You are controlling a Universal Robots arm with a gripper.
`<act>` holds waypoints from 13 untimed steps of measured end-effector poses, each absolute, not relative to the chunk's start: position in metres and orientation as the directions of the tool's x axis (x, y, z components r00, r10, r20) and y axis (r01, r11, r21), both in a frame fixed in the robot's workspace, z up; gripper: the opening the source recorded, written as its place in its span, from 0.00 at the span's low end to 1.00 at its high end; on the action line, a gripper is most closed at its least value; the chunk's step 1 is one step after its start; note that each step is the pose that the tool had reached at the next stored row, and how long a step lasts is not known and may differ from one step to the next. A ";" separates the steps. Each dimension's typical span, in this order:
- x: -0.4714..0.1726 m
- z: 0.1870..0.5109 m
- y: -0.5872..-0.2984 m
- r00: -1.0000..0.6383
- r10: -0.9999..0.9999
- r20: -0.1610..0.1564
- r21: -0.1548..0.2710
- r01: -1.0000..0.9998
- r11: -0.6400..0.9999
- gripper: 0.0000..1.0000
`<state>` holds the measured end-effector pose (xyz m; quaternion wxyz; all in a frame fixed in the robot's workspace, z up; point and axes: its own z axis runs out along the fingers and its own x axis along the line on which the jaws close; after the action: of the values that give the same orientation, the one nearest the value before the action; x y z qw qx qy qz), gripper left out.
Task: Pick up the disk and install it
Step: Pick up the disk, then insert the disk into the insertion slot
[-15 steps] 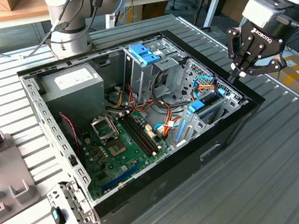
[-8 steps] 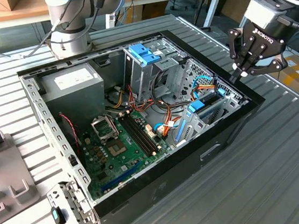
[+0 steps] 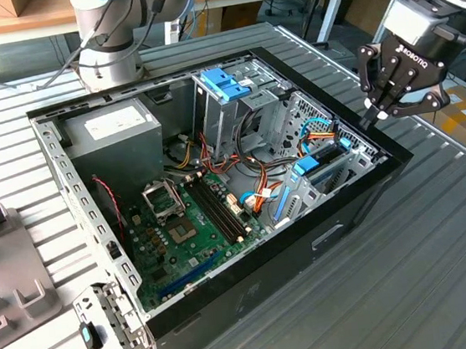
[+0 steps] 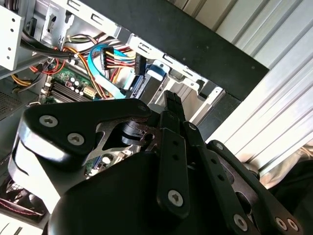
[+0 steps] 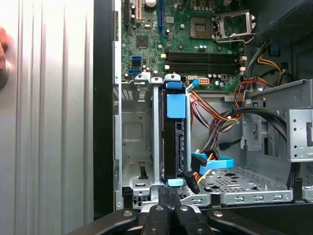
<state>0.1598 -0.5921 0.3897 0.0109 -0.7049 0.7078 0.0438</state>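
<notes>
Down in its slot in the computer case [image 5: 102,98], the disk [image 5: 174,142] stands on edge. Right by its end the gripper [image 5: 169,196] has its fingers pressed together, holding nothing. A good push, I think, goes straight and gentle, off the wires [image 5: 215,115].

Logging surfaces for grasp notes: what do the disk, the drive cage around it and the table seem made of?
The disk, edge-on in its slot: dark body, material unclear, with glossy blue ends, likely moulded plastic. The drive cage: dull grey sheet metal, with stamped holes and folded edges. The table: ribbed silvery metal, perhaps aluminium, matte sheen.
</notes>
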 end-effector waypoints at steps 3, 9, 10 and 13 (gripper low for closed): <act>0.166 0.389 -0.592 -0.006 -0.997 -0.077 0.047 -0.999 0.002 0.11; 0.169 0.389 -0.592 -0.006 -0.997 -0.077 0.047 -0.999 0.002 0.11; 0.169 0.389 -0.592 -0.006 -0.997 -0.077 0.047 -0.999 0.002 0.11; 0.169 0.389 -0.591 -0.005 -0.997 -0.077 0.047 -0.999 0.002 0.11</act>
<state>0.1686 -0.5913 0.3889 0.0106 -0.7051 0.7077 0.0436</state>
